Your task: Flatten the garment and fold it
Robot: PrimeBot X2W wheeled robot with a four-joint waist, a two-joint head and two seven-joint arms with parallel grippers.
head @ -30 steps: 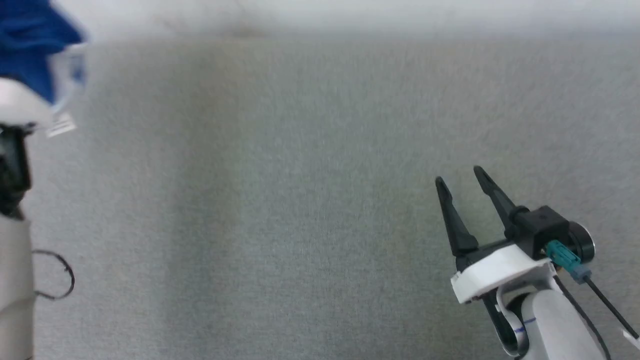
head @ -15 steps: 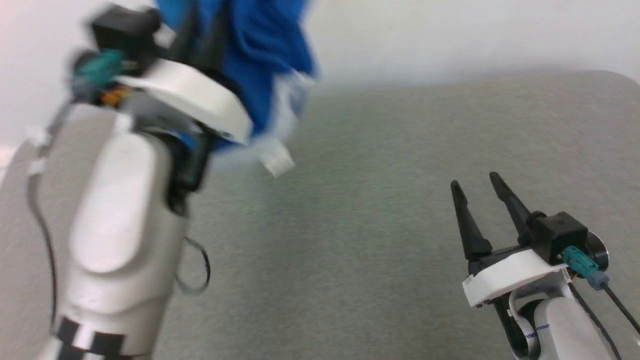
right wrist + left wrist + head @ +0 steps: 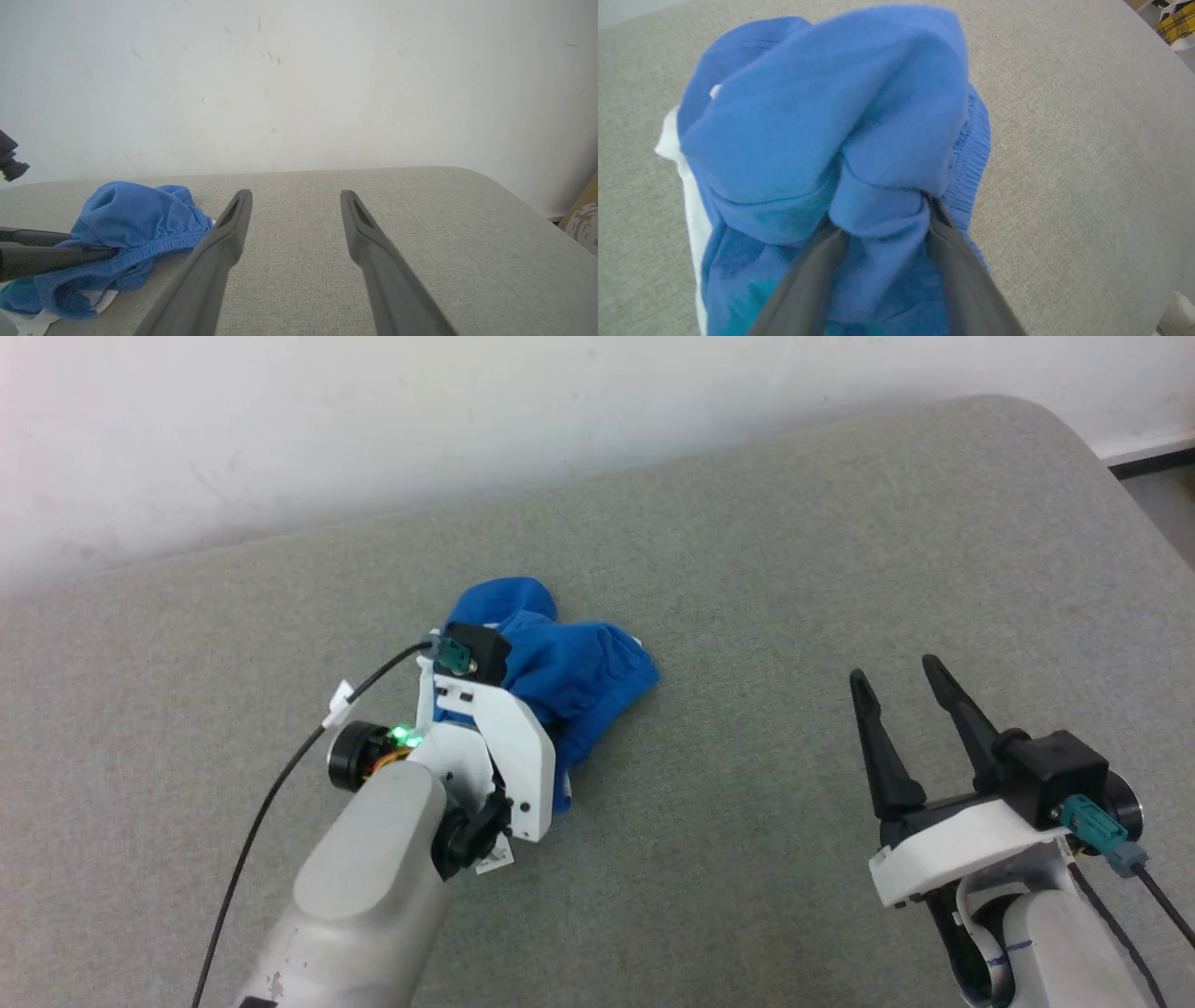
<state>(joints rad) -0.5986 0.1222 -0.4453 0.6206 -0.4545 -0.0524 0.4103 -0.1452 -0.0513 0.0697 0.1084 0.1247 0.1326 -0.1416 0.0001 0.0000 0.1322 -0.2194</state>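
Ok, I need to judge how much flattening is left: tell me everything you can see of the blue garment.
The garment is bright blue soft fabric with a gathered elastic edge, white trim and a small white label. It lies crumpled in a heap, not flat, on the grey padded surface. A fold sits between the jaws of the left gripper; whether they grip it is unclear.

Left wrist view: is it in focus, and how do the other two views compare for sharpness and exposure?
Left wrist view: the garment sits close to the lens and looks soft, the left gripper's fingers blurred. Head view: sharp, though the wall is washed out at upper left. Right wrist view: evenly lit, sharp.
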